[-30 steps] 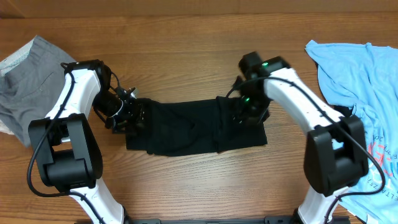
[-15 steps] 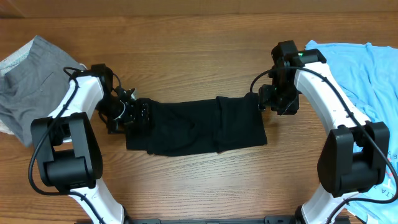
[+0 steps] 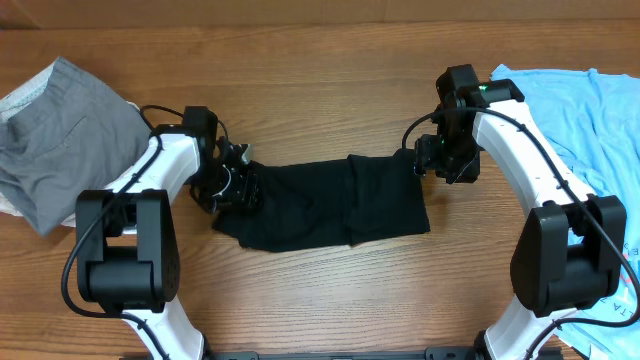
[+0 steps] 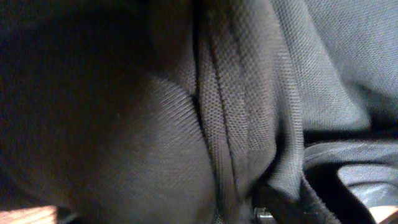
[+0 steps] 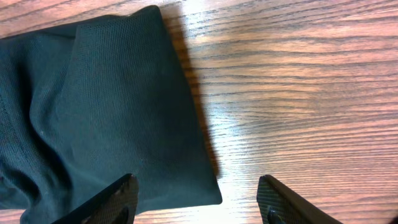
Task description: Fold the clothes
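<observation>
Left gripper [image 3: 228,186]: black cloth fills its wrist view and gathers into a pleat. The fingers are hidden, but I read it as closing on the left end of the black tee [image 3: 330,205]. Right gripper [image 5: 200,202]: jaws spread, holding nothing, just off the right end of the black tee, over bare table [image 5: 298,93]. The black tee lies as a band, long axis running arm to arm. I judge the right gripper nearer the free end.
</observation>
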`<action>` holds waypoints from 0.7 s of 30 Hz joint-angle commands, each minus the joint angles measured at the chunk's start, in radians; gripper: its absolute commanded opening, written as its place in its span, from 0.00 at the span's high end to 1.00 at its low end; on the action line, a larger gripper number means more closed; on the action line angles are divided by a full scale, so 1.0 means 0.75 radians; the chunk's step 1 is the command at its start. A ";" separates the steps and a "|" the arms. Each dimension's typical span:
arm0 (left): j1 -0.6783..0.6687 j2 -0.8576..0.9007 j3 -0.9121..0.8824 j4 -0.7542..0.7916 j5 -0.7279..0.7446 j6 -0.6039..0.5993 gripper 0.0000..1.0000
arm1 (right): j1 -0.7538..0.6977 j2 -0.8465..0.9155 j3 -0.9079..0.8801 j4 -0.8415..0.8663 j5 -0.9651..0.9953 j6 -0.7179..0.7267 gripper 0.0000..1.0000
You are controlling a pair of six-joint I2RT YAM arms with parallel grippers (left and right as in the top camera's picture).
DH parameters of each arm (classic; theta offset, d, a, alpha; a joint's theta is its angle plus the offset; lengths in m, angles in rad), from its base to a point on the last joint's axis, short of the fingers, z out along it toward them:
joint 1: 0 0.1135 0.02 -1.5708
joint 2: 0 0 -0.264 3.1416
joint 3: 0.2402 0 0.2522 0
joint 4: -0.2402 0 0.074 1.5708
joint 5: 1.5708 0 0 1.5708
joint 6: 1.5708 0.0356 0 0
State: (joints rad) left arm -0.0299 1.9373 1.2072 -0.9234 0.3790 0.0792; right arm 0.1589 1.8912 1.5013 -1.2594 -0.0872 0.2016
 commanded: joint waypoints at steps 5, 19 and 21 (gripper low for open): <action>-0.011 0.024 -0.028 -0.061 -0.034 -0.044 0.85 | 0.005 -0.037 -0.007 -0.004 0.015 0.005 0.35; 0.286 0.017 0.500 -0.551 -0.481 -0.217 0.95 | 0.003 -0.037 -0.007 0.012 0.016 -0.027 0.33; 0.348 0.017 0.649 -0.631 -0.468 -0.261 0.94 | 0.003 -0.037 -0.007 0.012 0.016 -0.030 0.33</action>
State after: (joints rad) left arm 0.1753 1.9480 1.5612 -1.3407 0.0757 -0.0547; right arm 0.1585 1.8912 1.4986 -1.2552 -0.0853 0.1860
